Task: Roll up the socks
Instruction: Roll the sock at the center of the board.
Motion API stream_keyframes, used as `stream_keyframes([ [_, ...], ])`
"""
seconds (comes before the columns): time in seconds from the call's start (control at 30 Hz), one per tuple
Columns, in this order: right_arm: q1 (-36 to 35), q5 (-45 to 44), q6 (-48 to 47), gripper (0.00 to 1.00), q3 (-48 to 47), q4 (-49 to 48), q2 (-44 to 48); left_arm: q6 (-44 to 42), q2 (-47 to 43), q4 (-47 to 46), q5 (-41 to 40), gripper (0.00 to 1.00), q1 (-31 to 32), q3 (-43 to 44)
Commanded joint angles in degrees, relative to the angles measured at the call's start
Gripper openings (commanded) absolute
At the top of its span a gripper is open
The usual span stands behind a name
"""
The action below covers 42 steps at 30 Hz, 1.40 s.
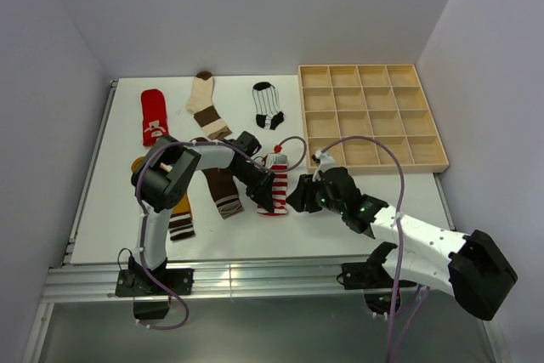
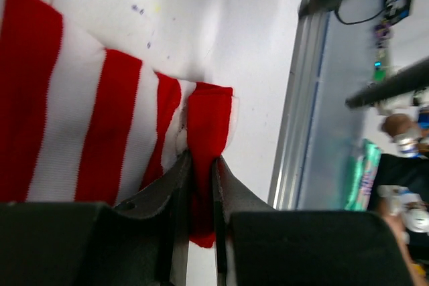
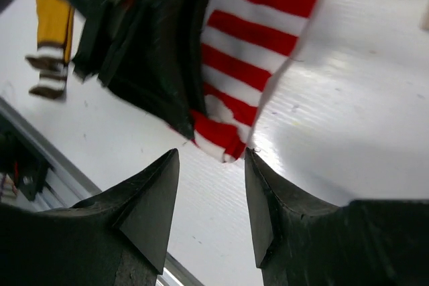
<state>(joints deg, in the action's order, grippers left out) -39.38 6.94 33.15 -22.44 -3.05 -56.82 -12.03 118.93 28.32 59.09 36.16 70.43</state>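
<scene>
Pinching the near end of the red-and-white striped fabric sock lying flat on the white counter, the left gripper is clamped on it while the right gripper hovers open just beside, so rolling seems barely begun, and five other socks lie unrolled.

Plain white walls box it in: back wall across the top, side walls at left and right. White table fills the middle, metal rail along its lower edge. Light's soft and even, with a bit of glare on the tabletop.
</scene>
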Motion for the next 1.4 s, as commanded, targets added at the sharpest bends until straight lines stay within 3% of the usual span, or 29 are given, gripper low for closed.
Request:
stream_keyframes([
  [0.0,-4.4,-1.4,-6.2,0.51,-0.9,-7.3,-2.2,-0.9,2.6,5.1,2.6,0.0,-2.0,1.7],
  [0.2,-6.8,2.4,-9.6,0.49,0.7,-18.7,-10.3,-3.7,4.1,8.4,3.7,0.0,-3.1,1.7],
  [0.73,-13.0,-0.1,-12.5,0.47,-4.6,-23.6,-26.4,-10.7,7.4,17.8,5.9,0.0,-3.8,4.4],
  [0.77,-13.2,-0.1,-12.5,0.46,-4.7,-23.8,-26.8,-10.8,7.5,17.8,6.0,0.0,-3.8,4.4],
  [0.9,-13.5,-1.1,-11.8,0.17,-5.2,-23.1,-28.6,-10.9,7.4,17.7,6.1,0.0,-3.7,4.3],
  [1.0,-13.5,-1.8,-10.2,0.08,-5.2,-22.9,-28.9,-8.4,6.5,15.1,5.6,0.03,-3.8,3.5],
  [1.2,-13.5,-1.2,-7.1,0.04,-3.1,-22.3,-28.5,0.9,0.9,2.7,2.9,0.22,-5.7,-0.9],
  [1.37,-13.2,1.2,-5.2,0.0,-1.7,-23.6,-30.2,6.6,-3.3,-4.3,-0.9,0.32,-7.4,-3.3],
])
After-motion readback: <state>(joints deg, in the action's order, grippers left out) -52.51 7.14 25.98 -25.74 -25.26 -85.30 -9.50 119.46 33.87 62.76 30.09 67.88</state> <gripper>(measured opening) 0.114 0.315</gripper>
